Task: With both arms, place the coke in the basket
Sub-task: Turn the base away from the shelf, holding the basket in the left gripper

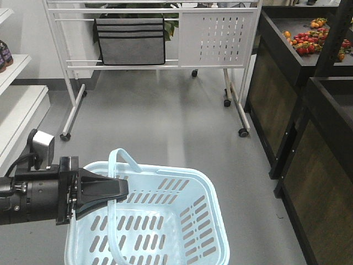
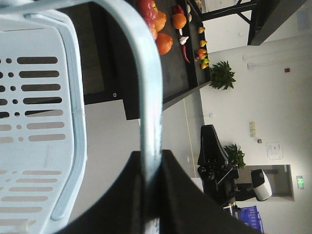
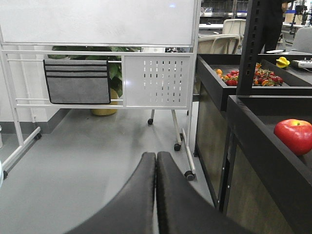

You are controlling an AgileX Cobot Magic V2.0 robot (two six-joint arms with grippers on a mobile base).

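The small red coke container shows in no view, so its direction from either claw cannot be told. The left claw point(image 1: 122, 190) is clamped on the thin loop handle point(image 2: 148, 97) of the light blue slotted plastic basket point(image 1: 182, 170) over the grey floor point(image 1: 165, 121); the right claw point(image 3: 156, 157), pressed together and empty, faces a white wheeled rack point(image 3: 156, 80), likely free to fetch

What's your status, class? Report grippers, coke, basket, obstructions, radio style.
Left gripper shut on basket handle. Right gripper shut, empty. Coke not in view; visible part of basket holds nothing. Nothing seen blocking basket opening.
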